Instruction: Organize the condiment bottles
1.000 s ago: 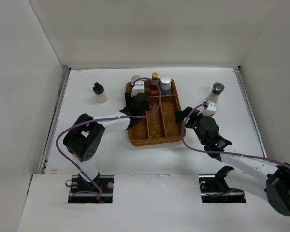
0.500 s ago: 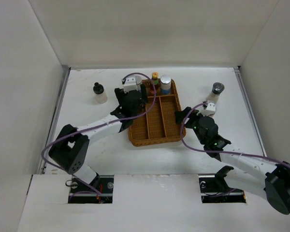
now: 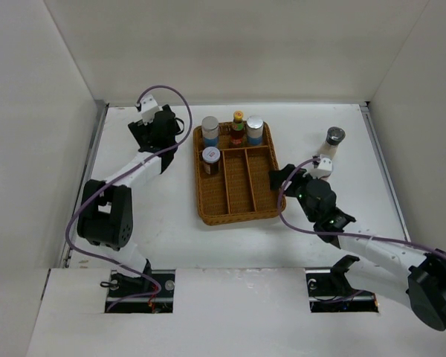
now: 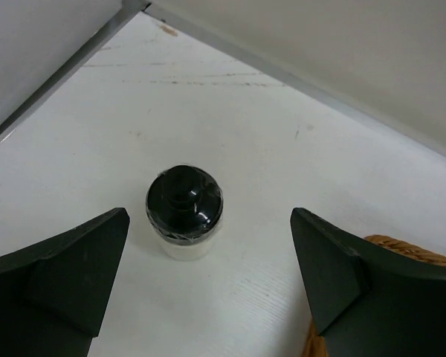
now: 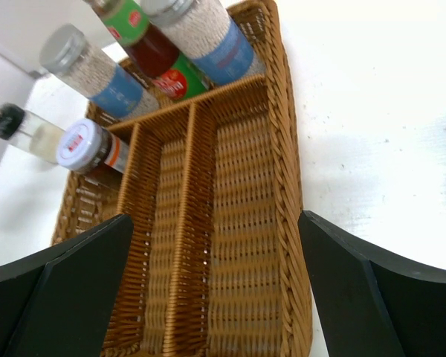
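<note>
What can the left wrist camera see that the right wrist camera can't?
Only the left wrist view shows the table corner by the walls up close. Only the right wrist view shows the silver-lidded shakers, the sauce bottle and the white-lidded jar standing in the wicker tray. Both show the black-capped jar and some tray.

A shaker, yellow-capped bottle and second shaker are standing upright along the tray's far edge, with a white-lidded jar just nearer. The black-capped jar is standing near the table's far-left corner, and a third shaker is standing near its far-right corner.
</note>
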### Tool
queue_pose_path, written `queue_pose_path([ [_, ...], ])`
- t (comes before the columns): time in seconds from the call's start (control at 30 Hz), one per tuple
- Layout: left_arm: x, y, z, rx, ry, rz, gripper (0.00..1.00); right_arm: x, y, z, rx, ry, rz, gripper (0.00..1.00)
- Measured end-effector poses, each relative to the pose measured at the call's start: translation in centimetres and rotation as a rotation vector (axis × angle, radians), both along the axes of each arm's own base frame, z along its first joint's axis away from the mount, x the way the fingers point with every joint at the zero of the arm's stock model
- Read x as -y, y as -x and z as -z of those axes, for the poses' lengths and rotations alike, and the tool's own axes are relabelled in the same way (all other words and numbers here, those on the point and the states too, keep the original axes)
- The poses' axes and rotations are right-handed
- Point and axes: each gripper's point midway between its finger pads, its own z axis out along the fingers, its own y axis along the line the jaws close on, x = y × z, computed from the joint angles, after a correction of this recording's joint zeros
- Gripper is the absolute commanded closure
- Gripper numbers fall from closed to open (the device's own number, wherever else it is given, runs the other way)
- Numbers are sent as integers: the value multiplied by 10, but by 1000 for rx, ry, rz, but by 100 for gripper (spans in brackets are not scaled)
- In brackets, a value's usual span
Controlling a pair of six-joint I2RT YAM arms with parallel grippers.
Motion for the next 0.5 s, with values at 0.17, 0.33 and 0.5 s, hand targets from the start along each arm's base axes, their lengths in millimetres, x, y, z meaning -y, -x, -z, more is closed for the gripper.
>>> queue_pose_path([
  [0.17,-14,-16,33,-91,-1,-17,11,1,1,-12,31,-22,0,0],
  [0.33,-28,-23,60,-158,1,-32,13,1,1,-10,26,-19,0,0],
  [0.5,-42,-30,69,-177,13,-49,21,0,1,-7,18,-13,0,0],
])
